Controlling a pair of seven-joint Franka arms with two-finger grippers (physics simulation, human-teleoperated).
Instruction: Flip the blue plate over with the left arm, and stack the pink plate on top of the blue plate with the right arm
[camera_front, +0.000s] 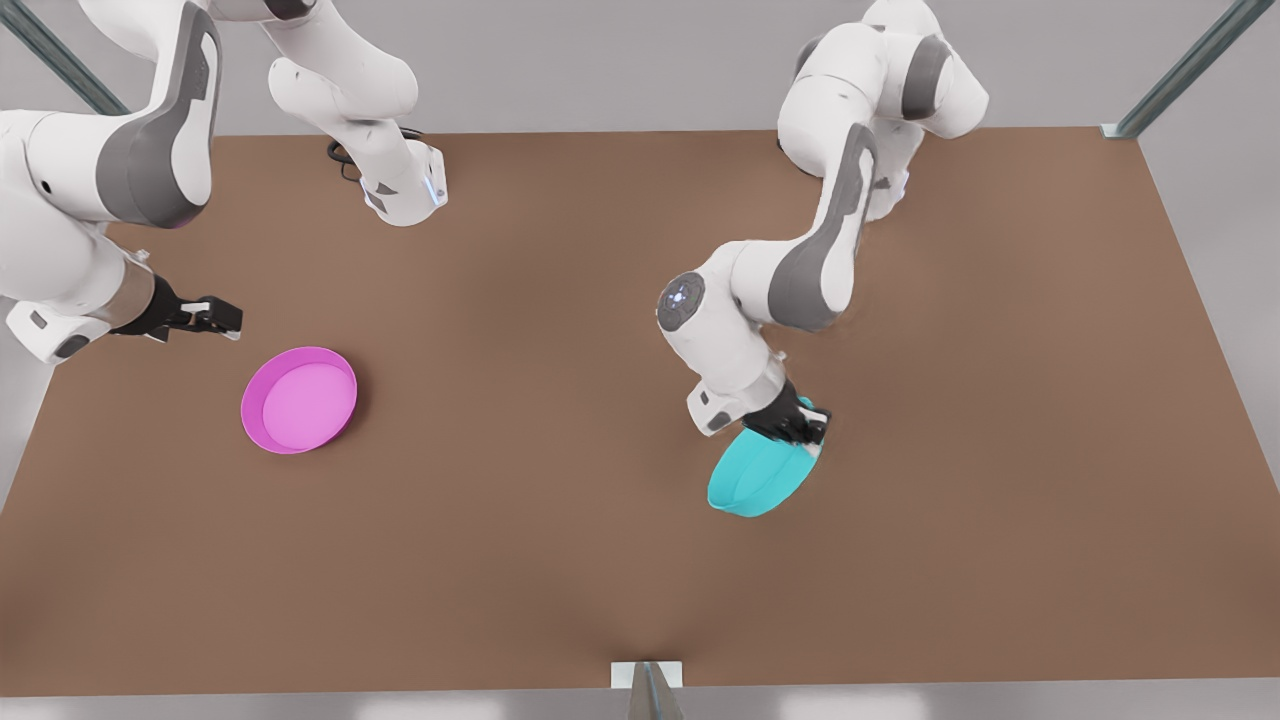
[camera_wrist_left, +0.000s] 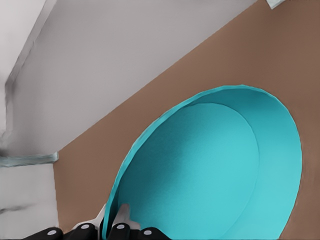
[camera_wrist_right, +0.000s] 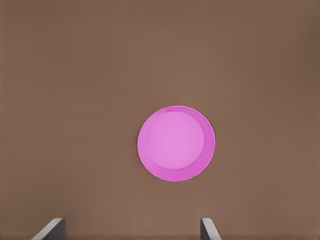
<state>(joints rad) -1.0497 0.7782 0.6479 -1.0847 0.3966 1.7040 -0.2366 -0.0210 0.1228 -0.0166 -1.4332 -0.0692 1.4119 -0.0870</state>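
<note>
The blue plate (camera_front: 755, 480) is tilted up off the brown table at the front view's right, its hollow side toward the wrist camera. My left gripper (camera_front: 800, 425) is shut on the plate's upper rim. In the left wrist view one fingertip (camera_wrist_left: 121, 216) presses inside the rim of the blue plate (camera_wrist_left: 210, 170). The pink plate (camera_front: 298, 400) lies flat and hollow side up at the front view's left. My right gripper (camera_front: 225, 318) hovers open above and just beyond it, holding nothing. The right wrist view shows the pink plate (camera_wrist_right: 176, 143) beyond the right gripper (camera_wrist_right: 131, 231).
Bare brown table (camera_front: 560, 560) lies between the two plates. Both arm bases stand along the far edge. A metal bracket (camera_front: 647, 675) sits at the near edge's middle, and frame posts (camera_front: 1180, 75) rise at the far corners.
</note>
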